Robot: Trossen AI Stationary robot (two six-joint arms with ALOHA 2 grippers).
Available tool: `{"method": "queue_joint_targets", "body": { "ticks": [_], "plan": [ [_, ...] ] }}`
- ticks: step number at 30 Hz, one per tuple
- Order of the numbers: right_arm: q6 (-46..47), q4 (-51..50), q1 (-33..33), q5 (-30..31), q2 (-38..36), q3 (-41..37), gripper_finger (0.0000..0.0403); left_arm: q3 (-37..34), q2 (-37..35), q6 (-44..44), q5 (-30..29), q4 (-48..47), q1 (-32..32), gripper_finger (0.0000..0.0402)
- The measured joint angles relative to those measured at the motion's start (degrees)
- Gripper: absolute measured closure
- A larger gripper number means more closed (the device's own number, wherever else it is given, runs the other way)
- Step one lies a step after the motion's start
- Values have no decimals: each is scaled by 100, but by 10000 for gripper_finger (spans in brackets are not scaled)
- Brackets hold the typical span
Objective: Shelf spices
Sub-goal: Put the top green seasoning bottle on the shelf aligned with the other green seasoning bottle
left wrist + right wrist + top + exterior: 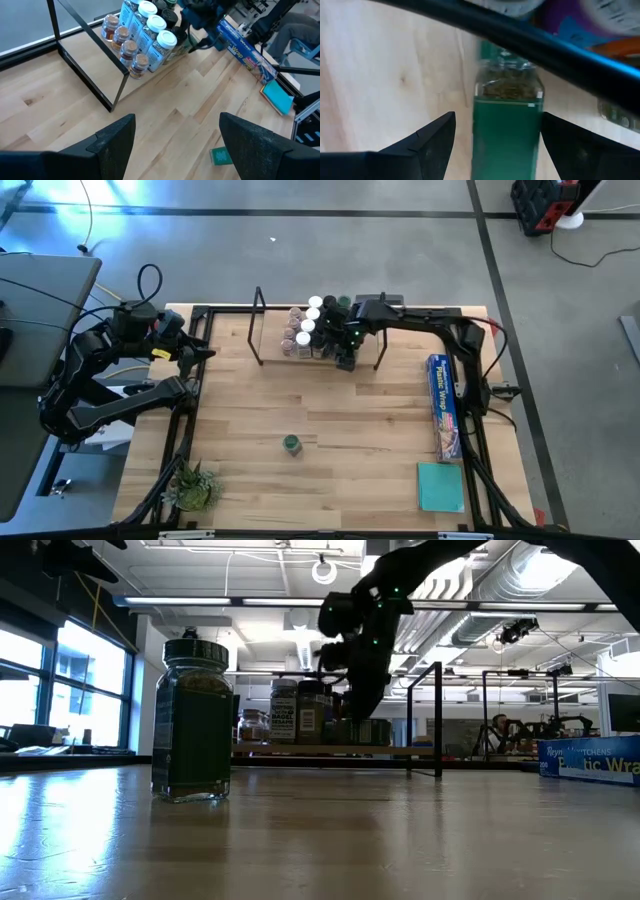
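Several spice jars (312,325) with white, black and pinkish tops stand in a cluster on the shelf's wooden board (300,749), between its black wire uprights (258,320). My right gripper (345,355) points down at the cluster's right end and is open. A green-labelled jar (507,125) stands upright between its fingers, with a gap on either side; a shelf wire (520,40) crosses in front. One green-topped jar (291,444) stands alone on the table's near middle. My left gripper (177,135) waits open above the table's far left corner.
A long blue plastic-wrap box (443,405) lies along the right edge, with a flat teal square (440,485) in front of it. A small green plant (193,485) sits at the near left corner. The black table frame (470,350) runs round the table's edge.
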Motion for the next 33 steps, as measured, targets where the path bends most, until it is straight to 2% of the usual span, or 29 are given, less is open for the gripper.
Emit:
{"method": "queue_joint_targets", "body": {
  "ticks": [7, 13, 17, 24, 28, 33],
  "plan": [
    [235, -55, 22, 22, 255, 0, 134, 0, 0, -104, -2, 0, 2, 119],
    [659, -285, 38, 20, 255, 2, 221, 0, 0, -103, -39, -1, 2, 119],
    [964, -570, 122, 19, 77, -4, 221, 0, 0, -47, -121, -1, 1, 119],
    [1620, -576, 610, -50, -852, -4, 221, 0, -7, 140, 19, 369, 2, 119],
    [2321, 148, 1016, -226, -1528, -4, 221, 0, -9, 347, 357, 1031, 2, 119],
    [3156, 2116, 1508, -329, -1890, -2, 221, -167, 44, 635, 931, 2513, -13, 119]
  ]
}}
